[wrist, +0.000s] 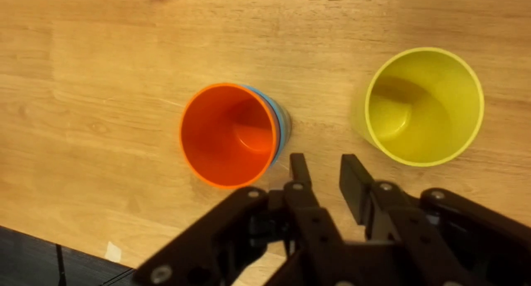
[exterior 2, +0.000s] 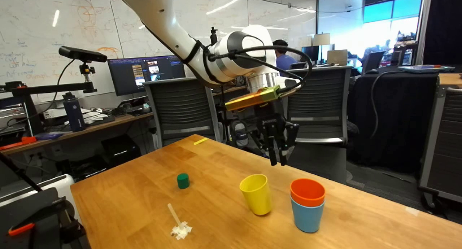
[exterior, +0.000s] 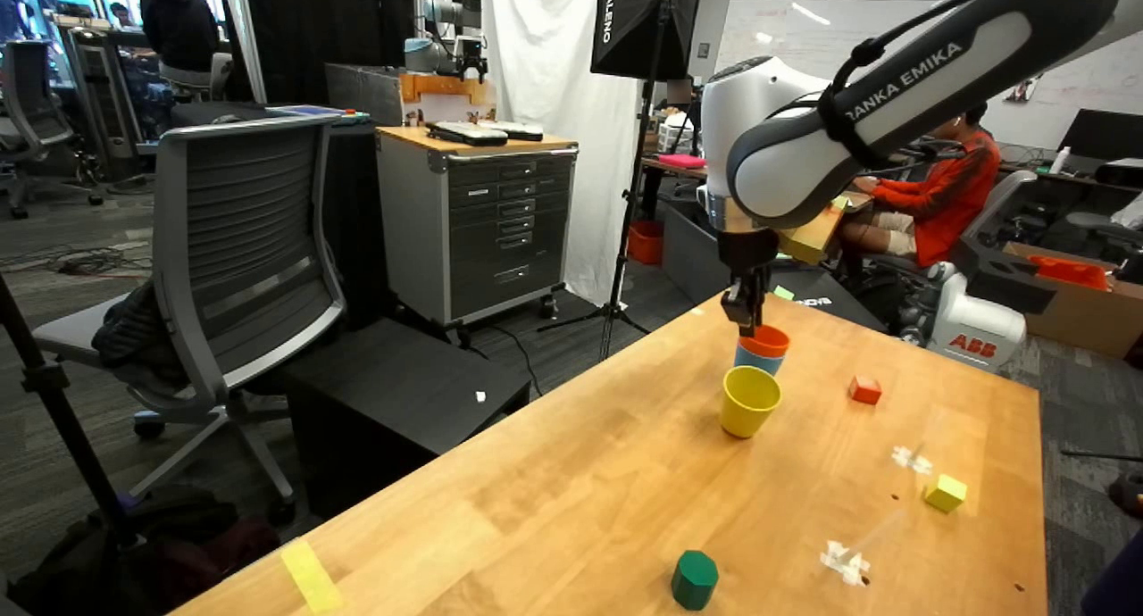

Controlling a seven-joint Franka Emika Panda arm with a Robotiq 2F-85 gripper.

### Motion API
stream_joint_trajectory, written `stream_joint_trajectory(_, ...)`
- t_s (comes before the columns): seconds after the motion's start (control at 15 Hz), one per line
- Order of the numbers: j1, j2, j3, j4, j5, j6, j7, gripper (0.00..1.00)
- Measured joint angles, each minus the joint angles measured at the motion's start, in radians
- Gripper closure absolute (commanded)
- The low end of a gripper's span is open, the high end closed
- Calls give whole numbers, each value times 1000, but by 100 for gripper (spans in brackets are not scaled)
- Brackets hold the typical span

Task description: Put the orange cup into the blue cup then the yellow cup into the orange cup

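Note:
The orange cup [exterior 2: 308, 201] sits nested inside the blue cup [exterior 2: 308, 217], its upper part showing above the blue rim. Beside that stack the yellow cup [exterior 2: 257, 198] stands upright and empty on the table, also visible in the other views. My gripper [wrist: 323, 161] hangs above the table with its fingers moderately apart and nothing between them. In the wrist view the fingertips lie between the orange cup [wrist: 224, 136], left, and the yellow cup [wrist: 423, 112], right. Only a sliver of the blue cup [wrist: 283, 122] shows there. In an exterior view the gripper [exterior 2: 278, 164] is higher than the cup rims.
A small red block [exterior: 864, 390], a yellow block [exterior: 945, 493] and a green cylinder [exterior: 694, 580] lie about the wooden table [exterior: 554, 500]. White tape patches [exterior: 911, 460] mark its surface. In the wrist view the table's edge runs across the lower left.

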Motion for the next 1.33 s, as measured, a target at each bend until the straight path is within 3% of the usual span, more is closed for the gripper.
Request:
stream_joint_trajectory(0.33, 0, 0, 0, 0, 0, 0, 4, 3)
stream_joint_trajectory(0.4, 0, 0, 0, 0, 0, 0, 4, 0)
stream_joint_trajectory(1.33, 22, 7, 8, -52, 0, -6, 10, 0)
